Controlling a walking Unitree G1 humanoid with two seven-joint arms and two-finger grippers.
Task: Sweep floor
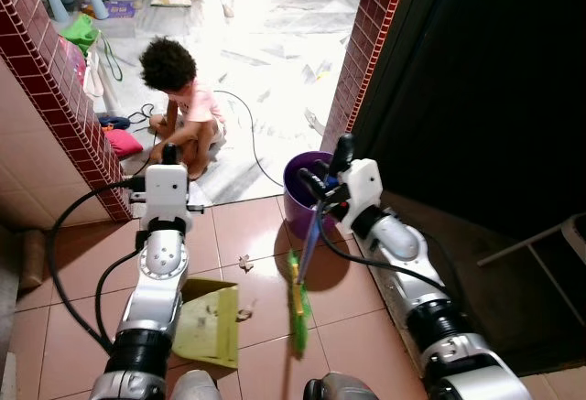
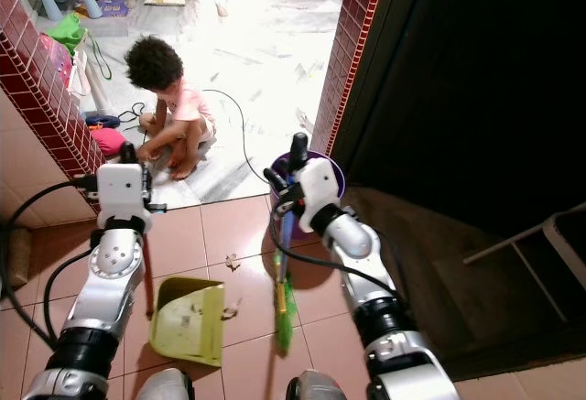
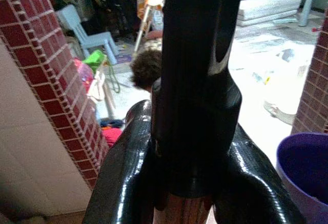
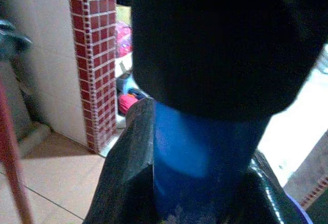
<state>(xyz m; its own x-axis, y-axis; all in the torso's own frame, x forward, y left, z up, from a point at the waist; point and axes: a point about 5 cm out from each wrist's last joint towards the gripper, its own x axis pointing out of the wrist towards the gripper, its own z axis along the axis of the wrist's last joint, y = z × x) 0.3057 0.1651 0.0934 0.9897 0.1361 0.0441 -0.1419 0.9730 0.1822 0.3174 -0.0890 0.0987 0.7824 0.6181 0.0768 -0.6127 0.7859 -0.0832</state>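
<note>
The right gripper (image 1: 322, 183) is clamping its fingers on the blue handle of the broom (image 1: 300, 299), which is standing nearly upright, green bristles down on the tiles beside the purple bin (image 1: 302, 200). The left gripper (image 3: 192, 183) is closing on the dustpan (image 1: 211, 322) handle (reddish, upright), the yellow pan lying flat on the floor near leaf scraps (image 1: 244, 262).

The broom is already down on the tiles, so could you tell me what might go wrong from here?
The broom stands beside the purple bucket; a wide stroke by the right gripper could knock it. A child crouches just past the doorway, near a cable, so debris or the handle might reach them. The leaf scraps lie off the dustpan that the left gripper holds, and could scatter.
</note>
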